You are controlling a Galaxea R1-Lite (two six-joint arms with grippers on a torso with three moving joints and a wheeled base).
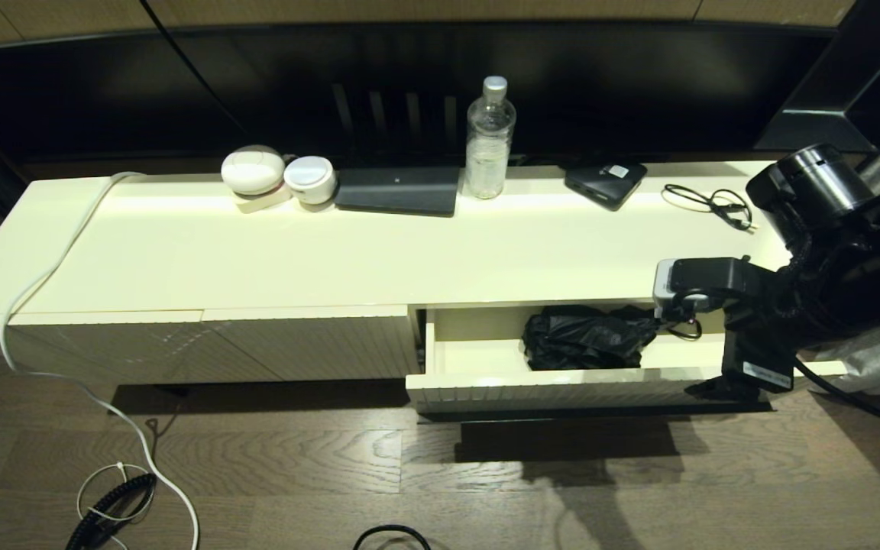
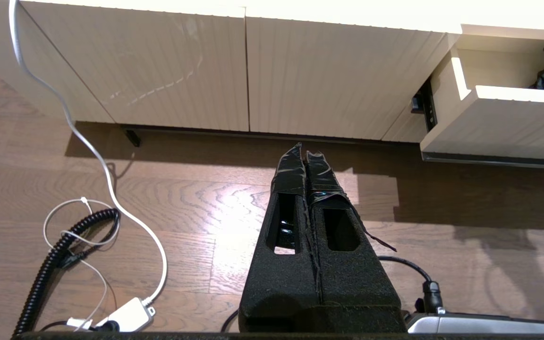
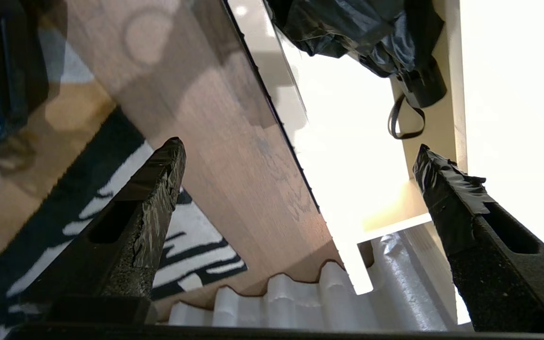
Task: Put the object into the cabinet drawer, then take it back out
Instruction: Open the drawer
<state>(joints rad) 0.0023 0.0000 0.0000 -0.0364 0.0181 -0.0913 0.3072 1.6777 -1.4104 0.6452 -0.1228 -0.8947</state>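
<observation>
Wrinkly black umbrella (image 1: pixel 585 336) lies in ribbed cream drawer (image 1: pixel 562 386) — right hand (image 3: pixel 300 156) agape.

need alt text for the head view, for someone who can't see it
A black compact umbrella lies inside the open cabinet drawer of a long cream cabinet, with the robot's right hand at the drawer's right end. On the cabinet top stand a water bottle, two white round gadgets and a flat black box.

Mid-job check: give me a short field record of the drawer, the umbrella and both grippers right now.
drawer: pulled open
umbrella: lying inside the drawer, handle toward the robot's right
right gripper: open, empty, by the drawer's right end, short of the umbrella
left gripper: shut, empty, parked low over the floor before the cabinet doors
</observation>
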